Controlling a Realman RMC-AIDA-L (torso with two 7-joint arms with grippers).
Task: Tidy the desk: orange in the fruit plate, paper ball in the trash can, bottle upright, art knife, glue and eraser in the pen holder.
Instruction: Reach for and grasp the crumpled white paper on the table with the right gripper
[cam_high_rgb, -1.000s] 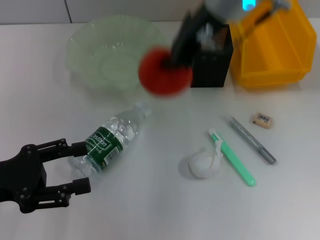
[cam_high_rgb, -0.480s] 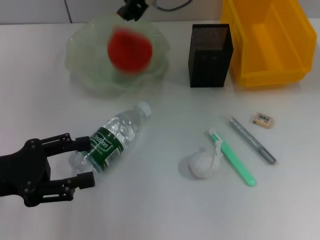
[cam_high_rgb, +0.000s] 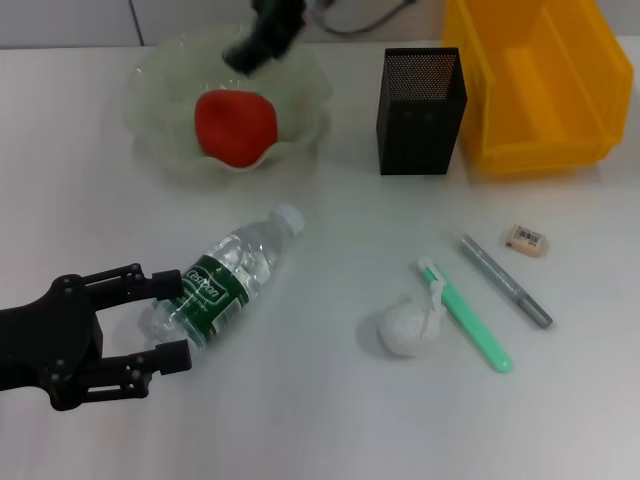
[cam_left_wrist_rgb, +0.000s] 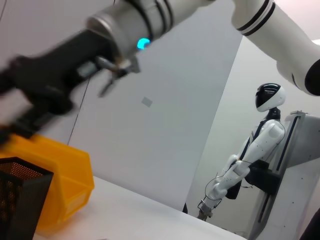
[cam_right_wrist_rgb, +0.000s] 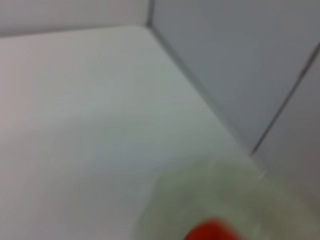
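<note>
The orange (cam_high_rgb: 235, 127) lies in the pale green fruit plate (cam_high_rgb: 300, 95); it also shows in the right wrist view (cam_right_wrist_rgb: 210, 231). My right gripper (cam_high_rgb: 262, 40) hovers over the plate's far rim, apart from the orange. The clear bottle (cam_high_rgb: 225, 278) with a green label lies on its side. My left gripper (cam_high_rgb: 183, 320) is open, with its fingers well above the bottle's base. The paper ball (cam_high_rgb: 405, 328), green art knife (cam_high_rgb: 465, 315), grey glue stick (cam_high_rgb: 505, 280) and eraser (cam_high_rgb: 526, 239) lie on the table at the right.
The black mesh pen holder (cam_high_rgb: 420, 97) stands at the back, with the yellow bin (cam_high_rgb: 535, 85) to its right. The left wrist view shows the bin (cam_left_wrist_rgb: 60, 180) and the pen holder (cam_left_wrist_rgb: 17, 200) too.
The right arm swung left from the pen holder to the plate, carrying the orange. The orange now rests in the plate. The left gripper has barely moved.
</note>
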